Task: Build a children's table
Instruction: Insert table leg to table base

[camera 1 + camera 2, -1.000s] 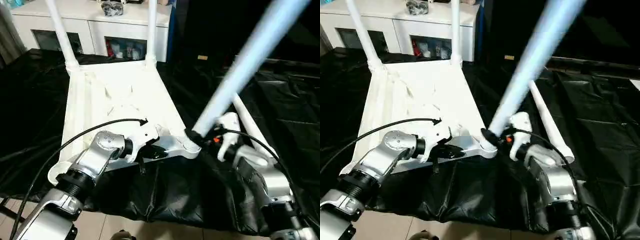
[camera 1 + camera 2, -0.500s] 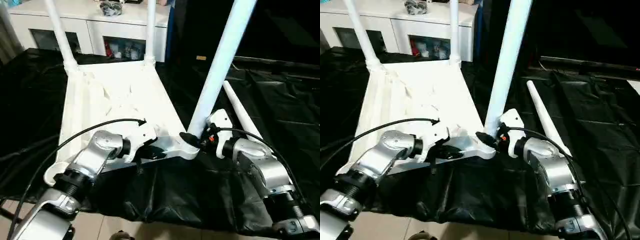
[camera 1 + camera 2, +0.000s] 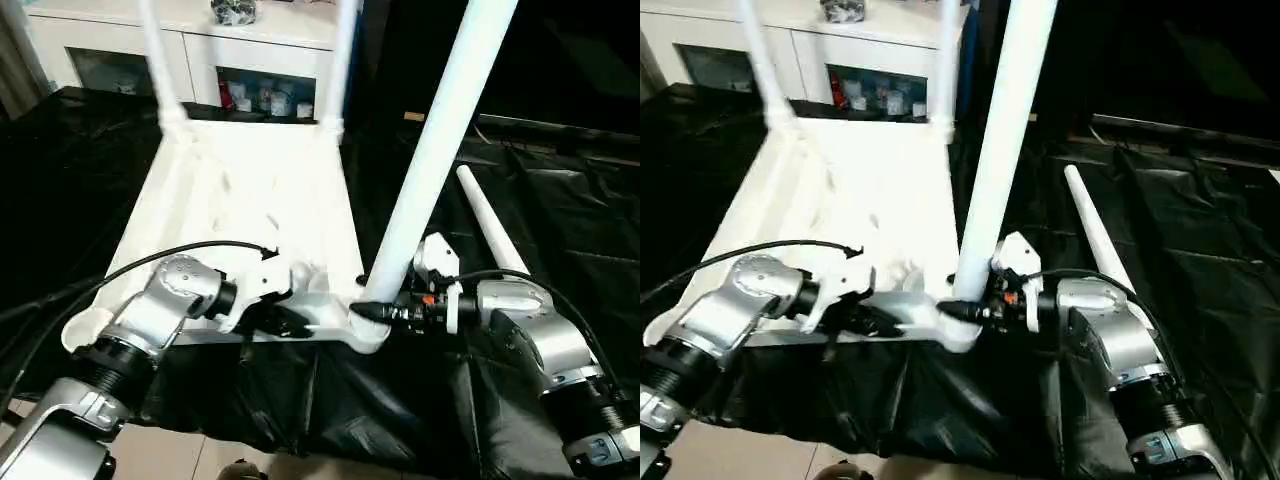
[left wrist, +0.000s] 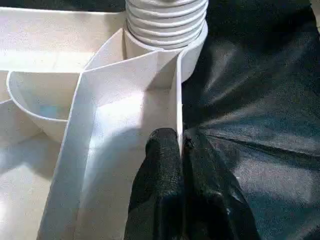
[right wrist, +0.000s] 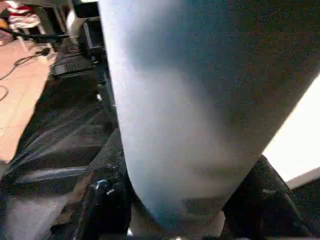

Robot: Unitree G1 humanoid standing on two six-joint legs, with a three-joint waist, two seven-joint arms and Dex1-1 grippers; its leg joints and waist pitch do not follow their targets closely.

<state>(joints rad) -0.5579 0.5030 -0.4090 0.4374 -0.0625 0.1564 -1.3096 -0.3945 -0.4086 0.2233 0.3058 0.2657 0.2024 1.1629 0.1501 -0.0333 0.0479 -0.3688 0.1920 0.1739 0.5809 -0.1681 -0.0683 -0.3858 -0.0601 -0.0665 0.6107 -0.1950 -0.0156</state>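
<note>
Right end effector: the right end effector (image 3: 392,312) has its black fingers closed around the foot of a long white tapered plastic tube leg (image 3: 436,160), just above the socket.
Left end effector: the left end effector (image 4: 181,165) is pinched narrow on a thin wall of the upside-down white plastic tabletop (image 3: 245,195), near the same corner.
Leg axis: it stands nearly upright, leaning slightly toward one o'clock, ribbed end in the round corner socket (image 3: 366,328).
Key relation: the socket lies directly below the right end effector, so seating looks like a push along the leg's long axis; the right arm is nearer.
Tabletop: ribbed side up on the black-draped surface (image 3: 560,200), two legs already standing at its far corners.
Spare leg: a fourth white leg (image 3: 490,225) lies on the surface at about two o'clock from the right end effector.
</note>
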